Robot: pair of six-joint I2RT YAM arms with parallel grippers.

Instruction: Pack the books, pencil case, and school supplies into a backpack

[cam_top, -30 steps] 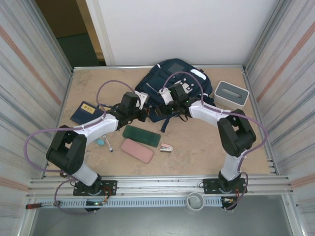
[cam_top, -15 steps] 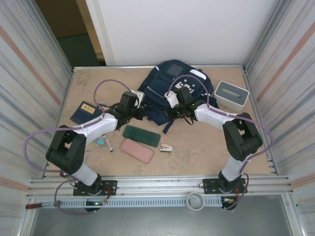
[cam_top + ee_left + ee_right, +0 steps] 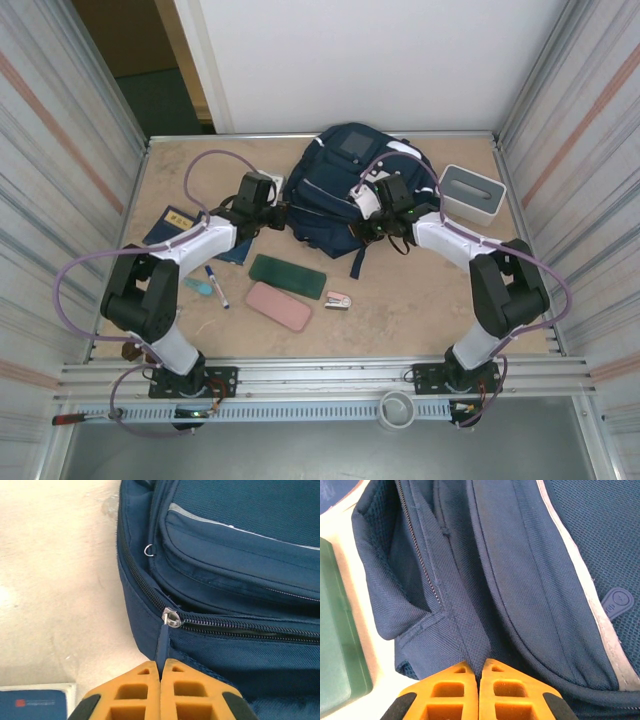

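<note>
At the table's [image 3: 420, 290] far edge, the backpack [image 3: 335, 195] lies flat as I work its zip [image 3: 240, 626]: my left gripper [image 3: 160, 669] is pressed together on the zip pull [image 3: 162, 640], and my right gripper [image 3: 480, 672] rests against the pack's fabric on its near side. To my eye, the pull should run along the zip, not upward, with the right bracing the cloth taut. Book [image 3: 170, 222], pen [image 3: 215, 285] and stapler [image 3: 338, 299] lie nearer the front edge, unpacked.

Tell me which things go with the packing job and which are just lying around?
For the job: backpack, blue book, pen, stapler, green case, pink case.
Just lying about: white box, grey ring on the front rail.
</note>
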